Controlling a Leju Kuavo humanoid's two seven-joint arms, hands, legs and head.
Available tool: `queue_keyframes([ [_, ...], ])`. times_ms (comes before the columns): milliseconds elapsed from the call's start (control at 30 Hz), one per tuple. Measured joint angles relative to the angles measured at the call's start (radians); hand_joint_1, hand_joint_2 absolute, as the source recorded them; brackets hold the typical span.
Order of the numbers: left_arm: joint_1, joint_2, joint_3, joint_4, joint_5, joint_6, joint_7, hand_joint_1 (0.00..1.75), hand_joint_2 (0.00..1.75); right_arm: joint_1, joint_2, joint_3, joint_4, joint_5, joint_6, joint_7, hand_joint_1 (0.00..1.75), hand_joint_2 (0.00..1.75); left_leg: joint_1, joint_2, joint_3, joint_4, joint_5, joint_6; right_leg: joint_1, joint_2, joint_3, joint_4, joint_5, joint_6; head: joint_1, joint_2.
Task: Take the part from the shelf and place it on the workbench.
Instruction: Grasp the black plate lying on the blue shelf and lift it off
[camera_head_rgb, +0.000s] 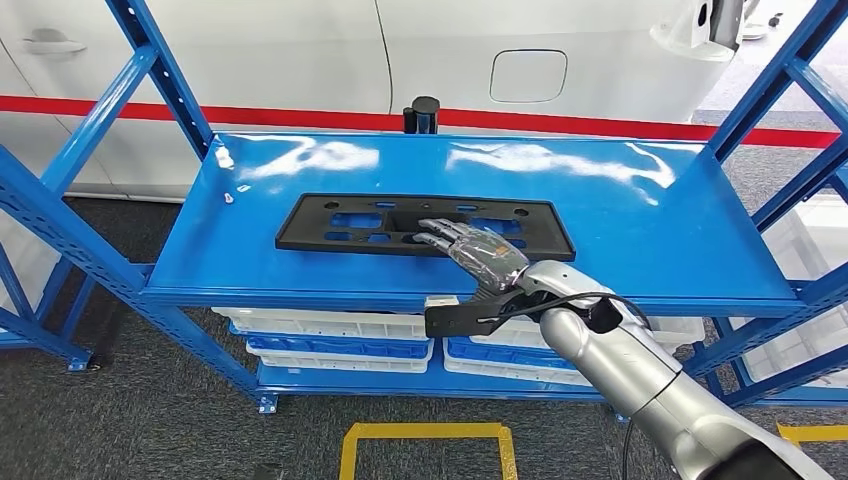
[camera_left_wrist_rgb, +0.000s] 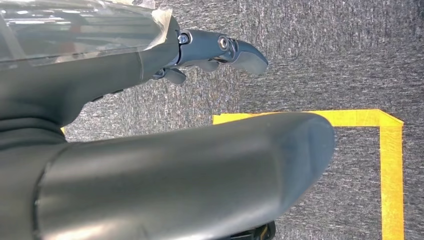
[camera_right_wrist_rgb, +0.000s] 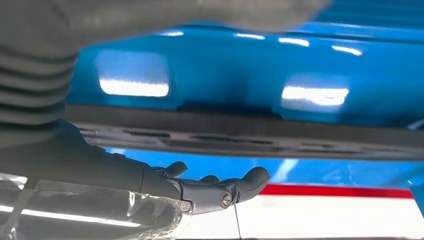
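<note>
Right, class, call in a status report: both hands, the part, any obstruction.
Right hand reaching over the black part, fingers apart, no grip visible. Left hand hanging over the floor, holding nothing. Part flat on the blue shelf. Nothing blocking it.

Right hand (camera_head_rgb: 478, 255) covers part (camera_head_rgb: 330, 226) middle; contact unclear, possibly resting; right wrist view blurred.

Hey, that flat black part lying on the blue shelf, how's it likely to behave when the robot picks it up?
The black part looks thin, with many cut-outs, so probably light. It is long, so held at one spot by the right hand it may sag or tilt. Lying flat on the glossy shelf, it could slide when pushed.
</note>
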Motion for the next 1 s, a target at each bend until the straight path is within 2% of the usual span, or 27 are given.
queue_keyframes([
  [433, 0.002, 0.000, -0.003, 0.000, 0.017, 0.008, 0.000, 0.00, 0.00, -0.022, 0.001, 0.014, 0.078, 0.033, -0.013, 0.044, 0.00, 1.75, 0.000, 0.000, 0.000, 0.000, 0.000, 0.000, 0.000, 0.000, 0.000, 0.000, 0.000, 0.000, 0.000, 0.000],
  [1000, 0.002, -0.002, -0.029, 0.000, 0.031, 0.007, -0.004, 0.00, 0.00, -0.061, 0.025, 0.013, 0.316, 0.211, -0.163, 0.064, 0.00, 1.75, 0.000, -0.001, 0.015, -0.001, -0.003, 0.003, 0.000, 0.000, 0.005, -0.001, -0.008, 0.000, 0.000, 0.000],
])
